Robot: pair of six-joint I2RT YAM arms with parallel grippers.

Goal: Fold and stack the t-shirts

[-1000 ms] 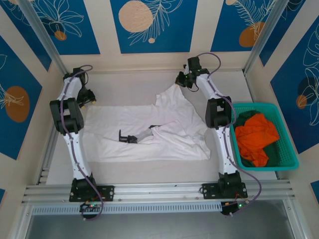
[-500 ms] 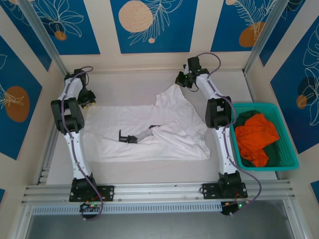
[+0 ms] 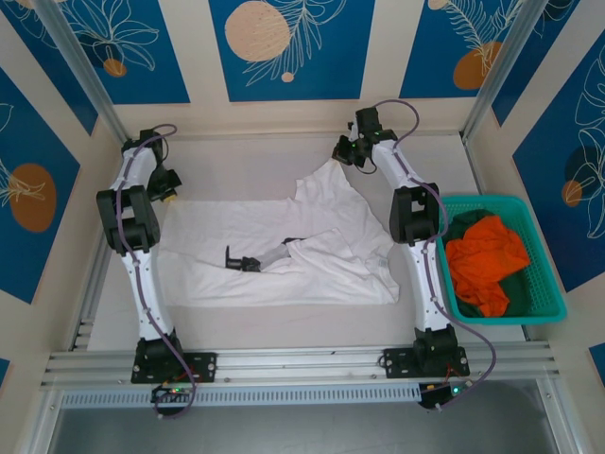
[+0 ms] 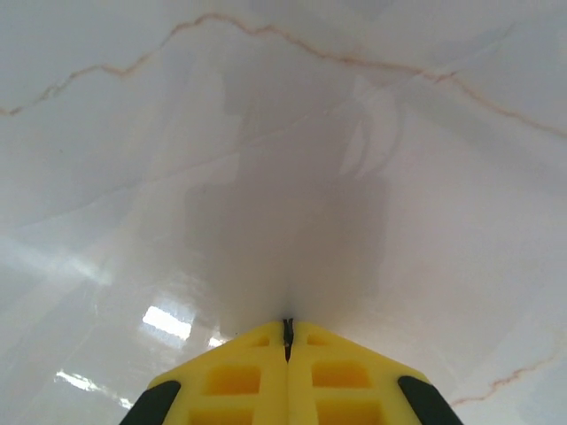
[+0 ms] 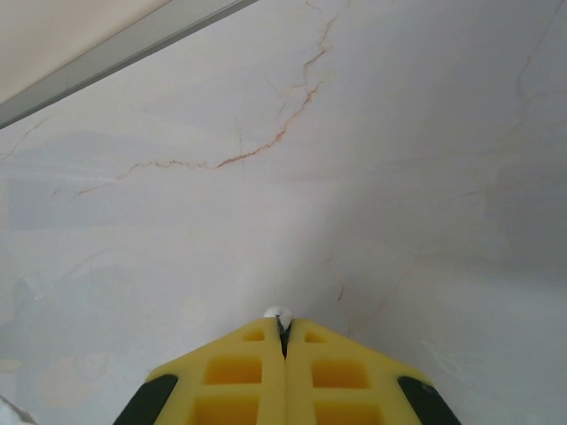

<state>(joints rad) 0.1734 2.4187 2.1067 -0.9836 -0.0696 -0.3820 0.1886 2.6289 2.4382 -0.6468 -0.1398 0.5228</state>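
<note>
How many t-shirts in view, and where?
3: white t-shirt spread on the table; orange t-shirt and dark green t-shirt bunched in the teal basket. More may hide underneath.

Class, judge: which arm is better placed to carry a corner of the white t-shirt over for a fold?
Right, probably: the right gripper is shut on the far corner of the white t-shirt. The left gripper is shut too, but its hold is unclear.

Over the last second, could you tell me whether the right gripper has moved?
No. The right gripper sits at the same spot near the table's back edge as before, shut on the far corner of the white t-shirt.
</note>
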